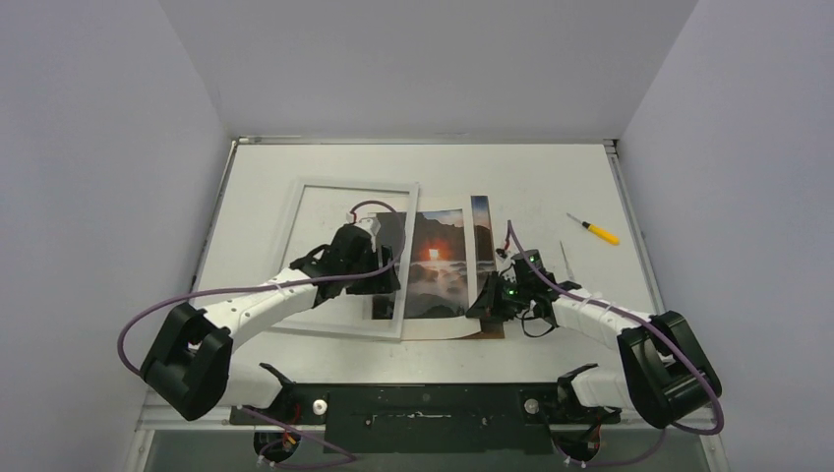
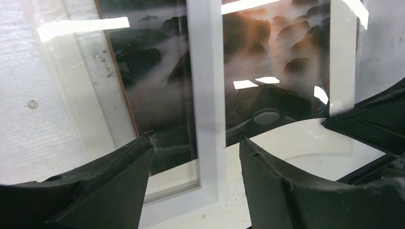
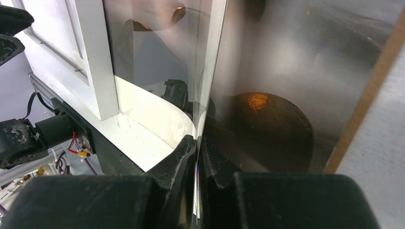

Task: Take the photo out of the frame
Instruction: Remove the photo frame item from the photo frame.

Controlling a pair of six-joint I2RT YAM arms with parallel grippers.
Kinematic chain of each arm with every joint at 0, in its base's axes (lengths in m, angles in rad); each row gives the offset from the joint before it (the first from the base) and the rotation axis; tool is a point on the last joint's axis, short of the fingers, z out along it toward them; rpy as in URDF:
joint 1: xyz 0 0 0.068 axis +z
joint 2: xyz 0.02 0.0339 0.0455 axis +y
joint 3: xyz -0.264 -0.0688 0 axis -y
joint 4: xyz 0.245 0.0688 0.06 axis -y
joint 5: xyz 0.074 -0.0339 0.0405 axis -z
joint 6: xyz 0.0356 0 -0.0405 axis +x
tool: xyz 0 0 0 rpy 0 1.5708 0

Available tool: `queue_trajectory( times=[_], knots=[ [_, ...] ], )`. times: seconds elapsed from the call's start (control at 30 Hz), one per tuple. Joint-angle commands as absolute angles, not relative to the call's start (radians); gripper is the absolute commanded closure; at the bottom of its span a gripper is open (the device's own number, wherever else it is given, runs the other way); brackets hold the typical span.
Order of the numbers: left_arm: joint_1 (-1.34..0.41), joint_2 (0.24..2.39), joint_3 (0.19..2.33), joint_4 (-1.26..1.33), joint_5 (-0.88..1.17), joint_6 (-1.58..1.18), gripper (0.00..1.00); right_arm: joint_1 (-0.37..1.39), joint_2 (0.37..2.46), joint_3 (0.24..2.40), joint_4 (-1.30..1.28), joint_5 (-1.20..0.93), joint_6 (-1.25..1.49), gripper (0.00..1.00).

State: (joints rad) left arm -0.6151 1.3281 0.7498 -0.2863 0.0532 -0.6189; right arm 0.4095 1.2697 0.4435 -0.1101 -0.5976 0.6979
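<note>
- Top external view: the frame (image 1: pixel 359 184) lies flat on the table (image 1: pixel 551 187), left of centre, white border up.
- The photo (image 1: pixel 438 265) lies flat just right of the frame's opening. Its left part sits under the frame's right bar and a white strip lies across its right part, with the orange sun near its middle.
- A brown backing board (image 1: pixel 487 333) shows at the photo's near edge, under it.
- The left gripper (image 1: pixel 384 270) hangs over the frame's right bar where it overlaps the photo.
- Left wrist view: its claw is released, with one finger on each side of the white bar. Dark misty rocks of the print show on both sides of the bar. I cannot tell whether the fingertips touch the surface.
- The right gripper (image 1: pixel 484 303) is at the photo's near right corner.
- Right wrist view: its claw is clenched, the two fingertips pinching a thin glossy sheet edge that rises between them. It looks like the edge of a clear sheet. The white frame bar is to one side and the brown board edge to the other.
- A yellow-handled screwdriver (image 1: pixel 595 230) lies well apart on the right side of the table.
</note>
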Motion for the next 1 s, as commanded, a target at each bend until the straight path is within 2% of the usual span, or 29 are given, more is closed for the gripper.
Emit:
queue_trajectory(
  times=[0.0,0.4,0.63,0.8,0.97],
  knots=[
    [-0.640,1.382,0.826,-0.248,-0.013,-0.632,0.36,0.447,1.310,0.494,-0.013,-0.570,0.727,0.95],
    [-0.687,1.557,0.919,-0.283,-0.084,-0.635,0.39,0.515,1.344,0.497,0.089,-0.518,0.828,0.95],
    [-0.698,1.621,0.981,-0.367,-0.144,-0.645,0.60,0.580,1.352,0.513,0.116,-0.452,0.874,0.95],
    [-0.699,1.631,0.997,-0.371,-0.134,-0.654,0.72,0.624,1.383,0.530,0.145,-0.426,0.904,0.94],
    [-0.699,1.626,1.015,-0.372,-0.111,-0.654,0.76,0.663,1.410,0.542,0.170,-0.396,0.928,0.94]
  ],
)
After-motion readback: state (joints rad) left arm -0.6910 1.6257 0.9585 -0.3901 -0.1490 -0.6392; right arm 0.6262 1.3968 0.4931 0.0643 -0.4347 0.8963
